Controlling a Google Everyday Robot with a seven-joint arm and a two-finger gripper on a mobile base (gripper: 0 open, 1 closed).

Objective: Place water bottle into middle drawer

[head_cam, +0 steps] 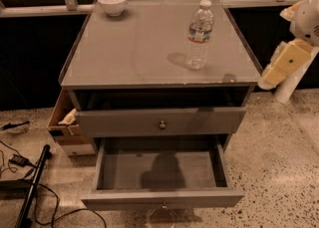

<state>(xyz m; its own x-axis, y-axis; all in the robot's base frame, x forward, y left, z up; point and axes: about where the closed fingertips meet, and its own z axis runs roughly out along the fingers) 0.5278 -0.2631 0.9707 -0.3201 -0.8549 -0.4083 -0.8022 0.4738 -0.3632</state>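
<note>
The water bottle (199,35) stands upright, long axis vertical, on the right front of the cabinet top (129,57). The gripper (285,62) hangs off the cabinet's right side, so the bottle lies well apart from it, leftward in the camera view. The gripper is spread. The middle drawer (124,172) stands pulled open below.
</note>
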